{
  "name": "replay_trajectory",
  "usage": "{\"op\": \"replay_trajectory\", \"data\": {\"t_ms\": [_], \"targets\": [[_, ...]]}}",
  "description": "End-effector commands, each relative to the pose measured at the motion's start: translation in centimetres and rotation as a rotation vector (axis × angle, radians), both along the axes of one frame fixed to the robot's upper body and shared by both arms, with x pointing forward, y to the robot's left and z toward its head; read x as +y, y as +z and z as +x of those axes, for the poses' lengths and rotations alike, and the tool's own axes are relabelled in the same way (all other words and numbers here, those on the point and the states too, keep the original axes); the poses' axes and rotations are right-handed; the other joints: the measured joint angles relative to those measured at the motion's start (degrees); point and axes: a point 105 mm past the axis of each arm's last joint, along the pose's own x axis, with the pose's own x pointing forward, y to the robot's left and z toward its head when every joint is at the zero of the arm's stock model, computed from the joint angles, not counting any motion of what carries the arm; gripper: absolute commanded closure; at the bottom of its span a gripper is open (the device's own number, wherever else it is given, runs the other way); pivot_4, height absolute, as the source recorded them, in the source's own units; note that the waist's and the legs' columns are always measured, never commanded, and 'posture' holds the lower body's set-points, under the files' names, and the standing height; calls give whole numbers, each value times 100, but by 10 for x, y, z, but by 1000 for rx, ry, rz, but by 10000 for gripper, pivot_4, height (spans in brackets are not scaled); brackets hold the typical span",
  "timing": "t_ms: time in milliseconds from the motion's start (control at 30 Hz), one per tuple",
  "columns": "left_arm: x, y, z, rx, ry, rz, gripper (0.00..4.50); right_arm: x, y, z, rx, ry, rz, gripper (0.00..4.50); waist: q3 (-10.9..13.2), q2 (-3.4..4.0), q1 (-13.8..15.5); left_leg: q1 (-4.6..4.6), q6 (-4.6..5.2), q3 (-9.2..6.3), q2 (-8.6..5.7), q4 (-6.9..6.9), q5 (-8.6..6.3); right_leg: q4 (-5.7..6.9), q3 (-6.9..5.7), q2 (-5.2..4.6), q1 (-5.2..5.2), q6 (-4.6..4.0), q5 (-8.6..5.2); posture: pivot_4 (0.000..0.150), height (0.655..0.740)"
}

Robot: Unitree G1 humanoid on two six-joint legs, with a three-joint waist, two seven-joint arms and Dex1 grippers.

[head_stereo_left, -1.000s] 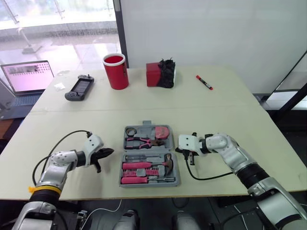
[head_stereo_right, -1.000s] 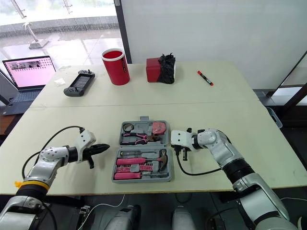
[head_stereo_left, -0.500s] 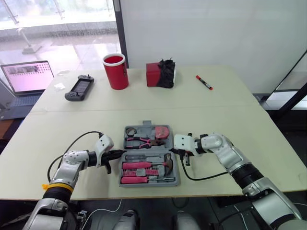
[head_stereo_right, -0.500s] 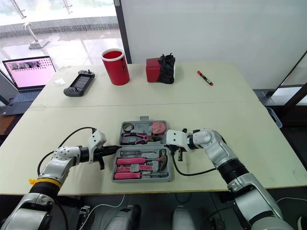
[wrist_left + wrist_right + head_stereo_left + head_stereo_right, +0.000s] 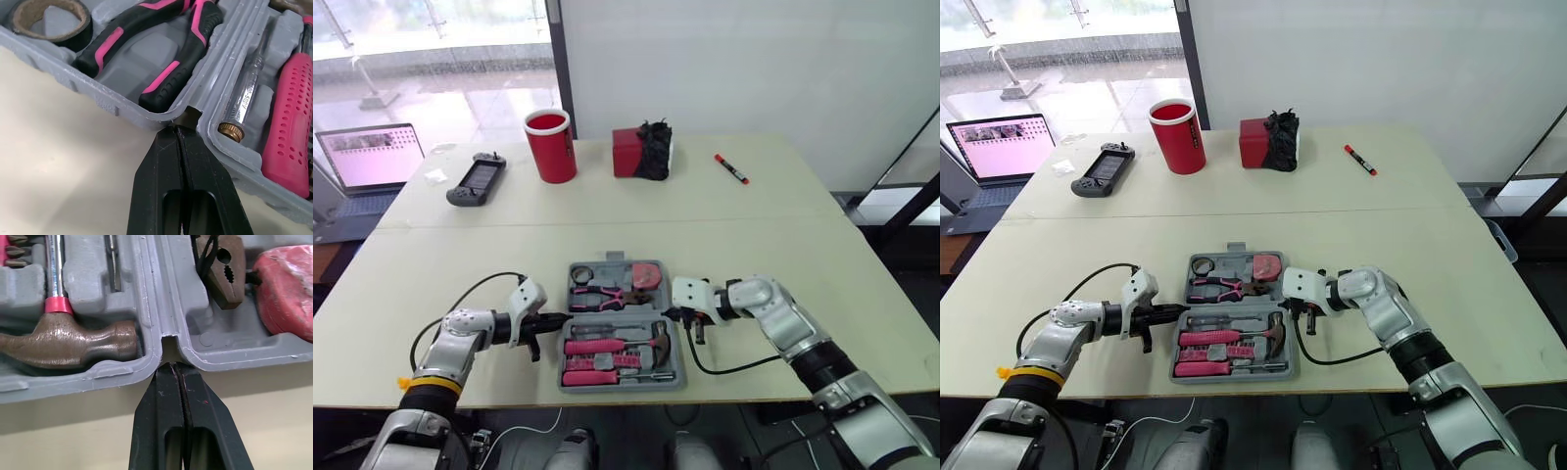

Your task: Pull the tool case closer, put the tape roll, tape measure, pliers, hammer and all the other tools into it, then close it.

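**Both my jaws are shut at the sides of the open tool case**

The tool case lies open and flat on the desk, near the front edge and between my two arms. Its two gray halves meet at a fold that runs from side to side.

My left jaws are closed. The two black fingers press flat against each other. Their tip sits right at the fold on the left side of the case, and it looks like it touches the gray wall there.

My right jaws are closed too. Those fingers are also pressed together. Their tip points into the little notch at the fold on the right side of the case.

The far half of the case holds three things. The tape roll is in the left corner. The pliers, with pink and black handles, lie in the middle. The red tape measure is on the right.

The near half holds the hammer, with its brown head close to my right jaws. A thin screwdriver and a tool with a pink handle lie near my left jaws.

At the far side of the desk, well apart from the case, are a red cup, a game controller, a red box and a marker.
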Motion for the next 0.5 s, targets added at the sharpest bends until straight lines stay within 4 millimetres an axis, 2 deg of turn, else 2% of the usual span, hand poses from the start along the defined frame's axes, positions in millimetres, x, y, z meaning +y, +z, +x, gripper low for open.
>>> {"op": "replay_trajectory", "data": {"t_ms": [33,267,400,433,500], "targets": [[-16,7,-7,-13,-69,-44,44597,22,13,-10,-9,82,74,45000,0,0,-5,0,0,0,0,0,0,0,0,0,0,0,0,1500,7400],[-15,2,-16,14,-71,-43,44597,28,11,-9,-3,68,81,45000,-1,0,-5,0,0,0,1,1,0,0,0,0,1,0,0,1500,7400],[-5,1,-11,-7,-34,-13,44597,24,10,-7,-13,59,60,45000,-1,0,-9,0,0,0,1,1,0,0,0,0,0,0,0,1500,7400],[1,2,-7,-23,-10,5,44597,20,10,-5,-9,41,52,45000,-1,0,-9,0,0,0,1,1,0,0,0,0,0,0,0,1500,7400],[23,8,7,-71,84,35,44597,-8,9,6,0,-66,-11,45000,-1,0,-6,0,0,0,2,1,0,0,0,1,-1,0,0,1500,7400]]}}
